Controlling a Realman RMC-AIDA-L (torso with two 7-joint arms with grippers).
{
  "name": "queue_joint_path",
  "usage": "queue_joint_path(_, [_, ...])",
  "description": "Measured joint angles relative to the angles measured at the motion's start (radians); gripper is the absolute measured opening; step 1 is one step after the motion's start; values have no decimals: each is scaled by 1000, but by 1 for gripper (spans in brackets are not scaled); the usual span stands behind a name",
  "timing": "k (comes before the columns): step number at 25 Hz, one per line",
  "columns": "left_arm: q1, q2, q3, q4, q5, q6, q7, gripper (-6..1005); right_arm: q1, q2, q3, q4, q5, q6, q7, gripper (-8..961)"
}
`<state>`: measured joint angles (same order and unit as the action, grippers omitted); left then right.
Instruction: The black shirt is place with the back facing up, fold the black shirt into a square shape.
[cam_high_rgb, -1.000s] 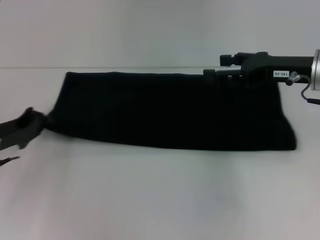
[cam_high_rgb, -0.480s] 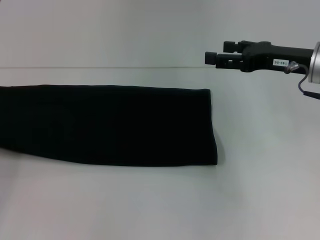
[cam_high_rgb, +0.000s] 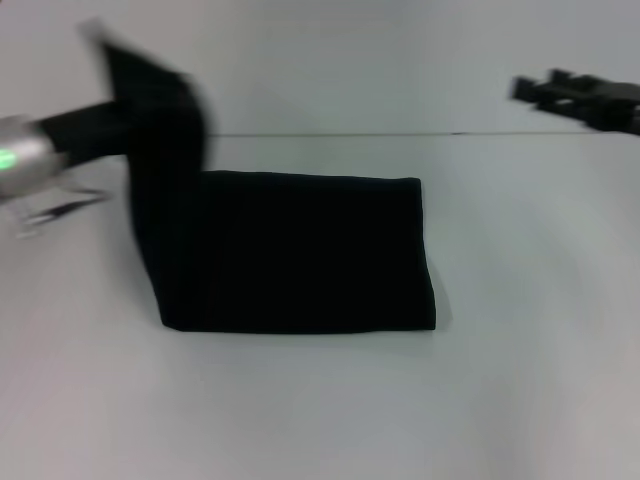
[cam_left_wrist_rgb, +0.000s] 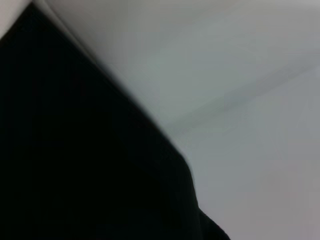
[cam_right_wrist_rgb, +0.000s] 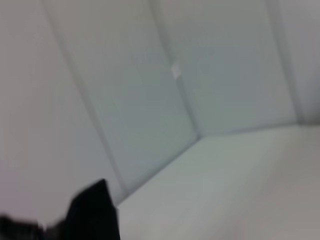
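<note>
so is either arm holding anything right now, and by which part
The left pincer holds the black shirt by its left end, lifted off the table. The right pincer holds nothing.

The black shirt (cam_high_rgb: 300, 255) is soft, matt cloth. The table (cam_high_rgb: 400, 400) is smooth, matt white. The left arm's wrist (cam_high_rgb: 20, 160) is brushed metal.

The shirt (cam_high_rgb: 300, 255) covers the table's (cam_high_rgb: 320, 410) middle, its left end lifted upright by the left gripper (cam_high_rgb: 150, 90), blocking that side. The table's near edge and right side lie open; the right gripper (cam_high_rgb: 530, 90) hangs above the far right corner.
</note>
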<state>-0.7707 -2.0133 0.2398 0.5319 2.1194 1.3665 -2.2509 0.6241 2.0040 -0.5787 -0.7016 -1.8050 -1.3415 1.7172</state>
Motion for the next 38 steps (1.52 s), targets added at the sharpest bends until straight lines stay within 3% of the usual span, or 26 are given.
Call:
queue_joint_path(3, [-90,-58,101,-67,-2,-67,36,43,-70,-36,75,-2,49,-38,0,893])
queue_joint_path(6, [-122,-131,155,-99,-5,-156,61,43,-124,-66,131,-2,69,-74,-4,892])
queue_joint_path(8, [-134,-159,161,-185,-35,-242,113,43,-148,-83,157,-2,72,-95,-11,892])
queue_joint_path(10, [-138,-158,135,-347,-103,-330,218,44,-162,-95,167,-2,72,-109,-20,891])
queue_joint_path(13, [-112,-163,55,-506,-169,-350,403,71,-167,-111,170,1,61,-108,-27,891])
queue_joint_path(16, [-85,-163,-14,-580,-180,-258,575,112,-154,-116,166,6,32,-105,-18,890])
queue_joint_path(19, [-75,-163,-36,-604,-178,-203,652,152,-124,-117,165,11,-34,-101,19,889])
queue_joint_path(21, [-73,-163,-34,-608,-175,-156,658,231,-98,-119,163,12,-94,-99,76,889])
queue_joint_path(27, [-10,-156,-28,-484,-160,133,685,485,1,-151,123,33,-258,-100,312,888])
queue_joint_path(31, [46,-151,-8,-338,-151,212,705,648,76,-176,54,124,-282,-91,419,887])
queue_joint_path(34, [89,-146,46,-223,-150,252,776,701,130,-173,1,204,-284,-32,463,886])
queue_joint_path(38, [135,-143,128,-111,-149,272,881,735,189,-144,-61,289,-286,51,483,885])
